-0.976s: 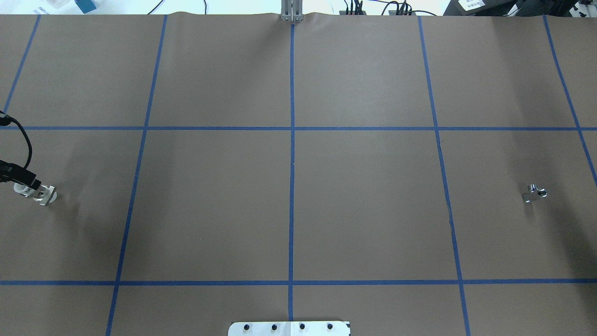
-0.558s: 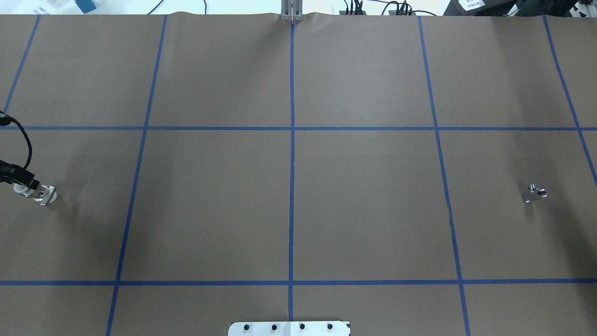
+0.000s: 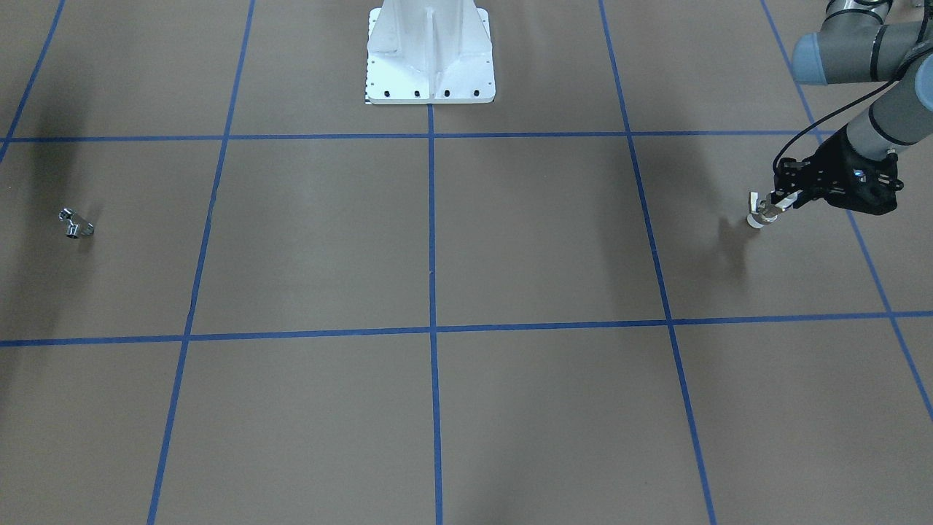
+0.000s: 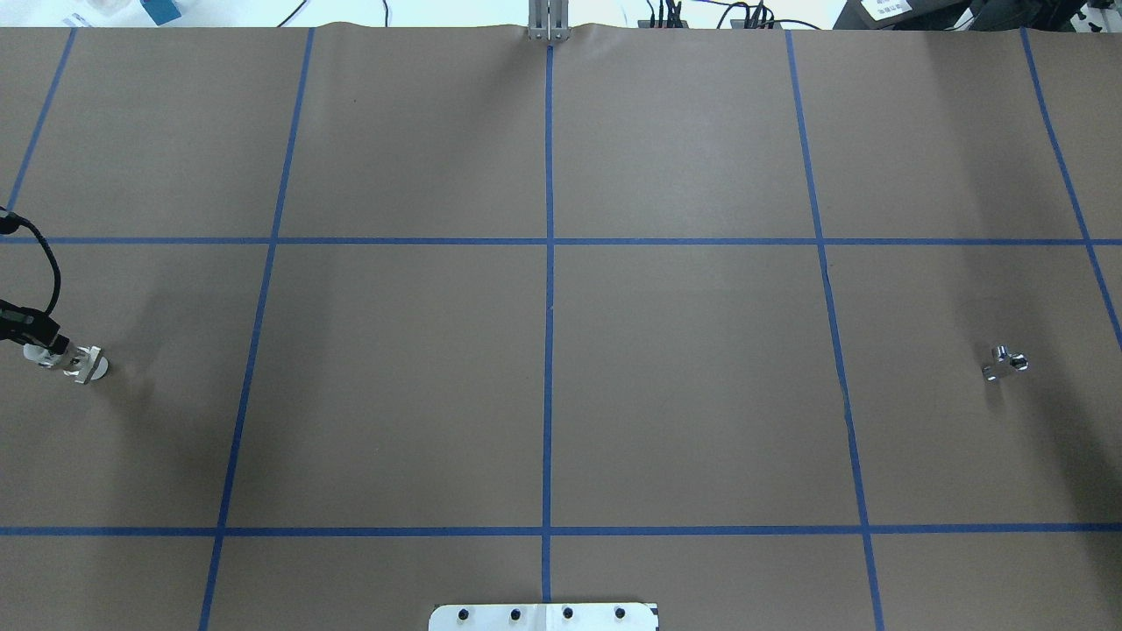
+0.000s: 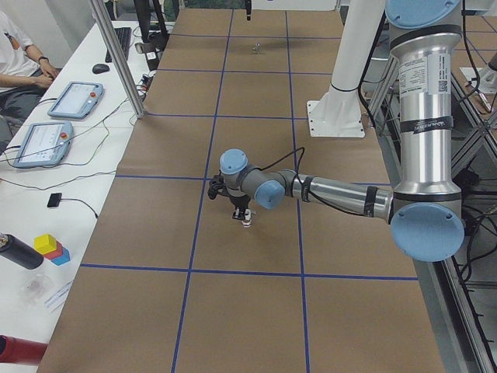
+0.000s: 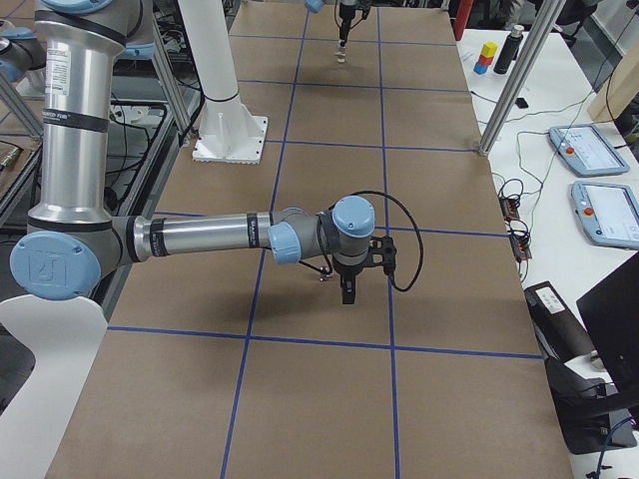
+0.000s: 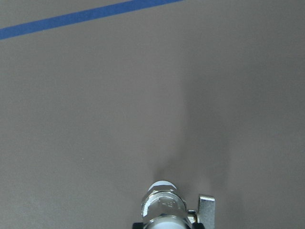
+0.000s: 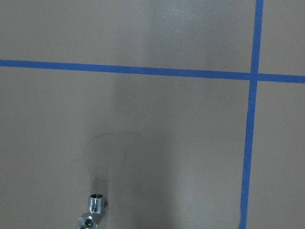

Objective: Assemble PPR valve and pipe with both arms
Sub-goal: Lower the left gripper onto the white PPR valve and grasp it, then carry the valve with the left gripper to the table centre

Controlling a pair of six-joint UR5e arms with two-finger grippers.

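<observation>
My left gripper (image 3: 778,202) is shut on the PPR valve (image 3: 758,216), a white-ended piece with a metal middle and a flat pale handle. It holds the valve where it stands on the paper at the table's left end (image 4: 81,363). The left wrist view shows the valve (image 7: 164,208) at its bottom edge. The pipe (image 4: 1004,362), a small chrome bent fitting, lies on the paper at the right end (image 3: 76,224). It sits at the bottom edge of the right wrist view (image 8: 93,215). My right gripper (image 6: 346,291) hangs over that area. I cannot tell whether it is open or shut.
Brown paper with a blue tape grid (image 4: 549,307) covers the table. The white pedestal base (image 3: 430,55) stands at the robot's side of the middle. Side benches hold tablets (image 5: 74,99), coloured blocks (image 5: 51,248) and cables.
My left gripper has closed on the valve. The pipe has not moved.
</observation>
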